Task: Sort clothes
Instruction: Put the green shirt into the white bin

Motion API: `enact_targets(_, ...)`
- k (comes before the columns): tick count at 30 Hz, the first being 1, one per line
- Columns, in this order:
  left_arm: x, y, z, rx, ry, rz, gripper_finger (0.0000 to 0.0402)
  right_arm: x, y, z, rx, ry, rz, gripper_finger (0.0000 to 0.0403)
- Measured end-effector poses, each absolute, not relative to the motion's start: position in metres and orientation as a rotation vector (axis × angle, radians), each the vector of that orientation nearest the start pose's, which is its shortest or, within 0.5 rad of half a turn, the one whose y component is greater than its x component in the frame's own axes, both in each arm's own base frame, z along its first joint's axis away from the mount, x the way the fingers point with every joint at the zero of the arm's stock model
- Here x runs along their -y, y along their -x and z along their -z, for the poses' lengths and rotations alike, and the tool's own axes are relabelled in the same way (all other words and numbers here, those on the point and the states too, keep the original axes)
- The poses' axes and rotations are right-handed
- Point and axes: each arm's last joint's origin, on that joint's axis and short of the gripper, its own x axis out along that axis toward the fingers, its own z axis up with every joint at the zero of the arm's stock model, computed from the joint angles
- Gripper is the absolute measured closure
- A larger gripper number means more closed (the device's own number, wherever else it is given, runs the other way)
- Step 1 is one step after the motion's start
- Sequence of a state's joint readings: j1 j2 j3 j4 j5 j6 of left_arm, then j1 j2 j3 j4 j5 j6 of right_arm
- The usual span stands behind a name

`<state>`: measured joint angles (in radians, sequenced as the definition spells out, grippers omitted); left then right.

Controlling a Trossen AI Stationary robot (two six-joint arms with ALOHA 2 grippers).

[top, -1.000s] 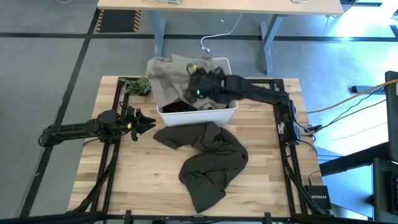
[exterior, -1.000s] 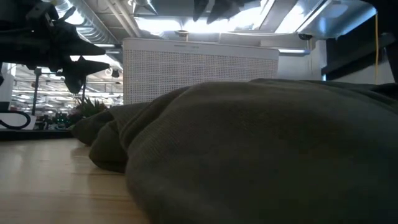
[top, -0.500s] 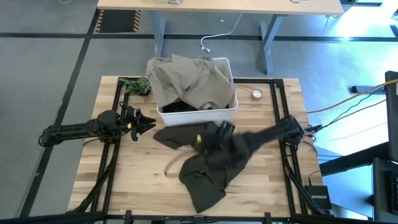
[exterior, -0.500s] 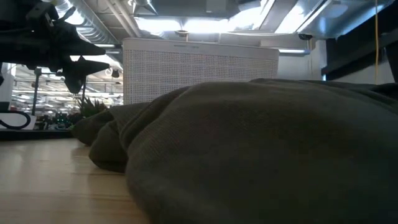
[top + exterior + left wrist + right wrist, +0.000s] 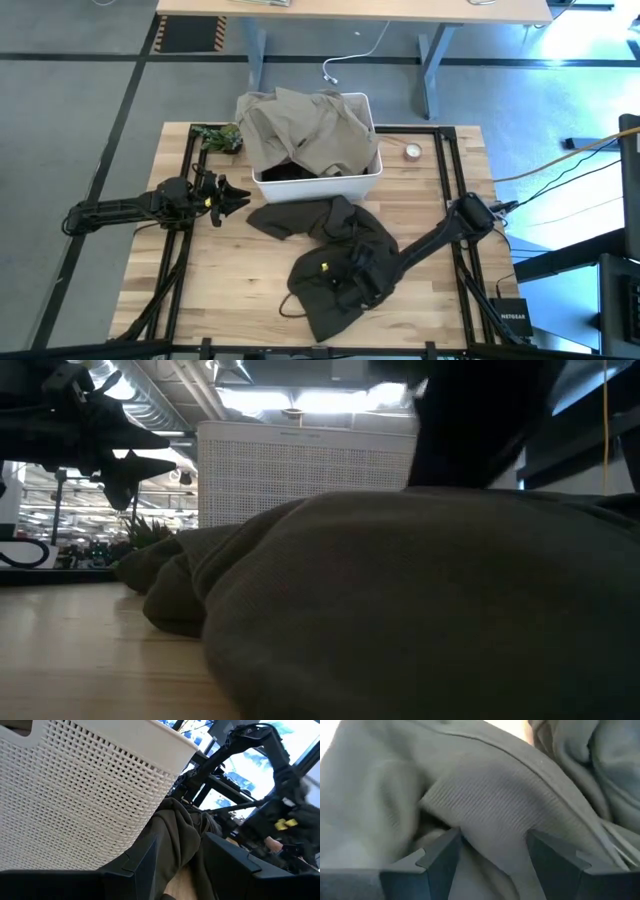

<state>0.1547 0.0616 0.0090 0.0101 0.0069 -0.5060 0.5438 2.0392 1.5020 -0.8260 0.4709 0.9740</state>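
- High view: dark olive-brown garment [image 5: 335, 262] spread in crumpled folds on the wooden table [image 5: 230, 290], in front of the white bin [image 5: 318, 185]; one end close below the bin's front wall, the other end reaching toward the near edge of the table.
- Grey-khaki garment [image 5: 305, 130] heaped in the bin, hanging over its back and left rim; something dark under it inside the bin.
- Low view: same olive-brown garment [image 5: 420, 610] filling the foreground, ribbed fabric, thick rounded folds; perforated bin wall [image 5: 300, 470] behind it.
- Right gripper [image 5: 350, 275] down on the middle of the olive-brown garment; in the right wrist view, fingers [image 5: 555, 860] apart, tips pressed into the ribbed cloth [image 5: 495, 810], a fold of fabric between them, not yet pinched.
- Left gripper [image 5: 232, 197] above the table's left side, just beside the bin's left front corner, holding nothing; in the left wrist view, fingers [image 5: 225, 855] apart, bin wall [image 5: 90, 795] and the garment's edge [image 5: 175, 830] ahead.
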Motion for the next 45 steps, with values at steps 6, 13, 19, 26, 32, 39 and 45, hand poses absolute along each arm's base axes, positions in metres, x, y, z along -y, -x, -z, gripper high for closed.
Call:
enact_targets(6,-0.015,-0.100,-0.163,-0.005,0.508,-0.155,0.0245,-0.177,-0.357,-0.147,-0.854,-0.256,0.578,0.0158)
enact_targets(13,-0.015,-0.100,-0.163,-0.004,0.508,-0.156,0.0245,-0.175,-0.354,-0.134,-0.782,-0.255,0.587,0.0158)
enact_targets(19,-0.015,-0.100,-0.163,-0.004,0.509,-0.156,0.0245,-0.179,-0.352,-0.132,-0.774,-0.245,0.581,0.0158)
enact_targets(26,-0.015,-0.100,-0.163,-0.004,0.508,-0.156,0.0245,-0.180,-0.353,-0.132,-0.766,-0.251,0.579,0.0158)
enact_targets(32,-0.015,-0.100,-0.163,-0.004,0.508,-0.155,0.0245,-0.180,-0.353,-0.132,-0.763,-0.248,0.581,0.0158)
enact_targets(39,-0.015,-0.100,-0.163,-0.004,0.508,-0.155,0.0245,-0.179,-0.353,-0.132,-0.761,-0.245,0.584,0.0158)
enact_targets(45,-0.015,-0.100,-0.163,-0.004,0.508,-0.156,0.0245,-0.179,-0.353,-0.131,-0.760,-0.242,0.586,0.0158)
